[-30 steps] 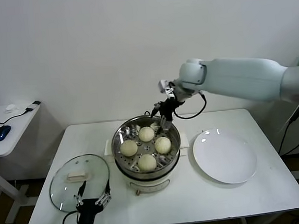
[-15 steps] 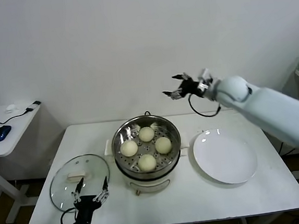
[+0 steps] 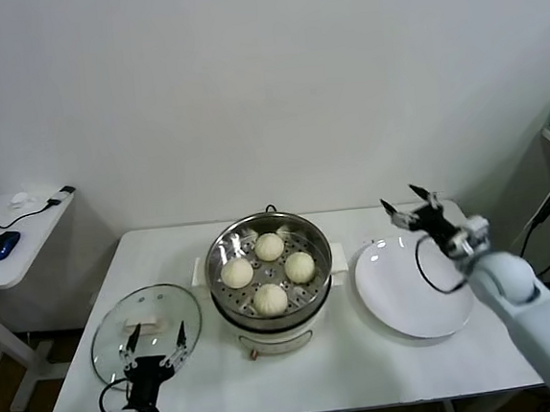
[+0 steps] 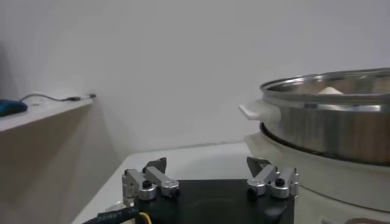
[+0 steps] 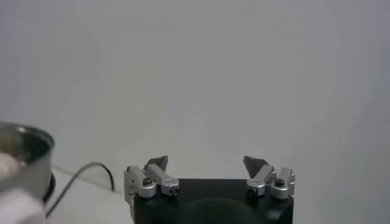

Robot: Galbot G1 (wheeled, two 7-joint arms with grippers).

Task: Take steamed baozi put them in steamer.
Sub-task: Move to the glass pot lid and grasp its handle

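Inside the round shiny stainless-steel steamer, on its perforated tray, sit all four smooth cream-white dough buns, each with a little room around it, none stacked. The pot stands on its cream base mid-table, and by the look of things the loading job is done.

Right beside it, the flat white round plate lies bare. Above the plate's far edge hovers the right gripper, jaws spread wide and holding nothing, well apart from the pot.

Over on the other side, the round glass lid lies flat on the white table, and the left gripper hangs at the table's near edge, over the lid's near rim, jaws spread and empty too.

So where is the danger now? Mostly with that left arm: it hangs well above the glass, but a careless move down could catch the rim and skid the lid off the table. If the lid goes on next, a tilted placement could press a bun or knock the pot's rim. On the right, a low sweep could clip the plate and shove it toward the table edge.
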